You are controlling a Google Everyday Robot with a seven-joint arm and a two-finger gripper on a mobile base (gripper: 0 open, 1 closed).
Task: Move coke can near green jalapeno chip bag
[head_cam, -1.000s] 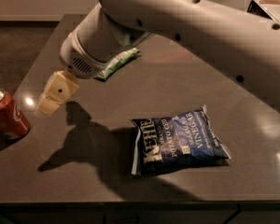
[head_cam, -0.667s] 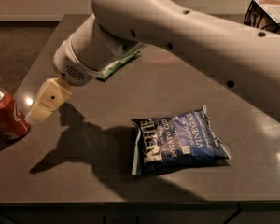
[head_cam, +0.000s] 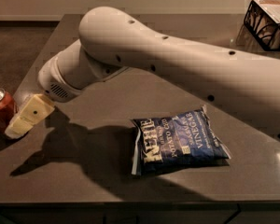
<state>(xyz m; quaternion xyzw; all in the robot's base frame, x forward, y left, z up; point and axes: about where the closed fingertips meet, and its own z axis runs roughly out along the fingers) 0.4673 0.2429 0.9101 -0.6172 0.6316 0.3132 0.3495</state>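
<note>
The coke can [head_cam: 0,110] stands upright at the far left edge of the counter [head_cam: 107,183], cut partly by the frame's left border. Its silver top shows and its red side faces the camera. The tool [head_cam: 22,120] is low over the counter just to the right of the can. Its cream-coloured end slants down and to the left, and it lies against or very close to the can's right side. From this angle it cannot be told whether the tool is open, closed, or already holding the can.

Behind the tool is a round white wrist housing with a vented face. From it the thick white arm [head_cam: 177,64] runs up and to the right across the middle of the scene, covering much of the far counter. The arm and tool throw a dark shadow on the counter to the near side.

A dark-blue Kettle chip bag [head_cam: 177,141] lies flat to the right of centre, nearer the camera and well apart from the can. A black wire basket [head_cam: 268,20] sits at the far right corner.
</note>
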